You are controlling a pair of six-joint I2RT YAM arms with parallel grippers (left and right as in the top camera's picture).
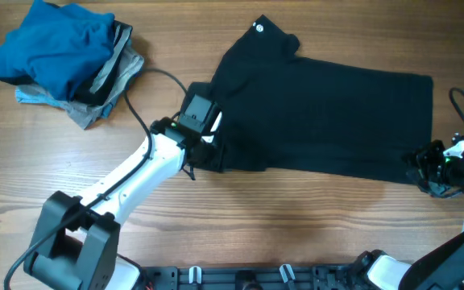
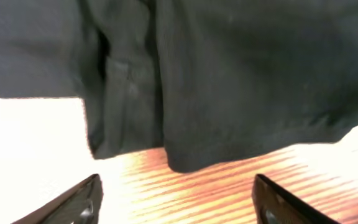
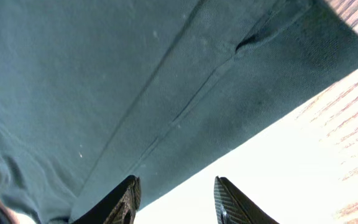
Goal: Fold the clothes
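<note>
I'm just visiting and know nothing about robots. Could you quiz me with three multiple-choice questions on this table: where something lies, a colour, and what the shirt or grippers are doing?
1. Where is the pile of clothes?
A. far left corner
B. near right corner
C. on the shirt

2. What colour is the garment on top of the pile?
A. red
B. blue
C. yellow

3. Is the left gripper holding the black shirt?
A. yes
B. no, its fingers are open and empty
C. it is out of sight

Answers: A, it lies at the upper left overhead; B, bright blue fabric tops it; B, bare table shows between the fingers.
</note>
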